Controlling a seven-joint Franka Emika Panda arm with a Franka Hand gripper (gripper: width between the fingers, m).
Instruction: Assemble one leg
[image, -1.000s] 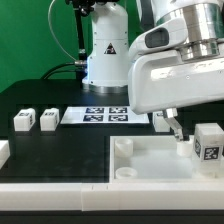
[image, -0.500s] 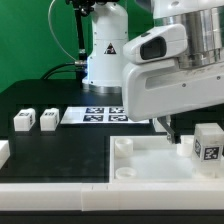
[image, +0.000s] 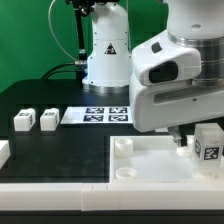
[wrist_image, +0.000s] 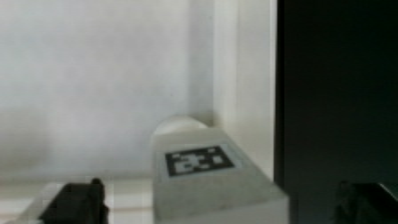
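Observation:
A white leg (image: 208, 143) with a black-and-white tag stands on the large white tabletop (image: 150, 168) at the exterior view's right. In the wrist view the same leg (wrist_image: 206, 165) lies between my two dark fingertips (wrist_image: 75, 202), with space on both sides. My gripper (wrist_image: 222, 205) is open and low over the tabletop; in the exterior view the gripper (image: 182, 142) is just left of the leg, mostly hidden by the arm. Two more legs (image: 22, 120) (image: 47, 119) lie on the black table at the exterior view's left.
The marker board (image: 108, 115) lies on the black table behind the tabletop. Another white part (image: 3, 152) shows at the exterior view's left edge. The robot base (image: 107, 50) stands behind. The tabletop has a round corner socket (image: 123, 146).
The arm has moved down, bringing the fingers closer to the leg on the tabletop. The legs have not moved.

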